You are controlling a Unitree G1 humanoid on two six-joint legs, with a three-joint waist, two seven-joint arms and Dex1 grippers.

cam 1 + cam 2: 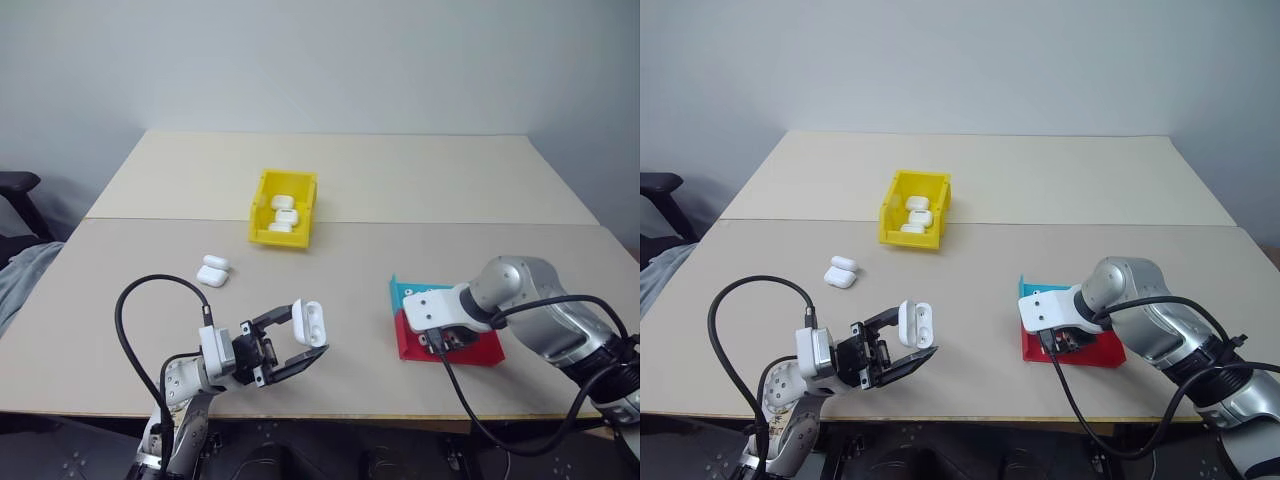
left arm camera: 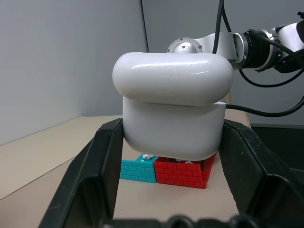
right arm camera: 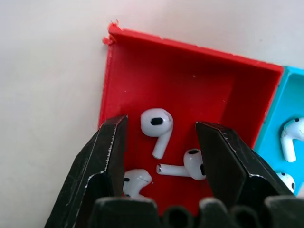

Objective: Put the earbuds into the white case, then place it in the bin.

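My left gripper [image 1: 303, 341] is shut on the white case [image 1: 310, 323], held above the table's front edge with its lid flipped open. In the left wrist view the case [image 2: 173, 111] sits between both black fingers [image 2: 102, 156]. My right gripper [image 3: 161, 129] points down into the red tray [image 3: 190, 80], open. Three loose earbuds [image 3: 156, 122] lie on the tray floor, one between the fingers and untouched. The yellow bin [image 1: 262, 192] stands at mid-table, far from both grippers.
Several white cases lie inside the bin, and one more case rests on the table in front of it. A teal tray [image 3: 290, 102] with earbuds adjoins the red tray [image 1: 470, 350]. My right arm's cable [image 1: 470, 400] hangs over the table's front edge.
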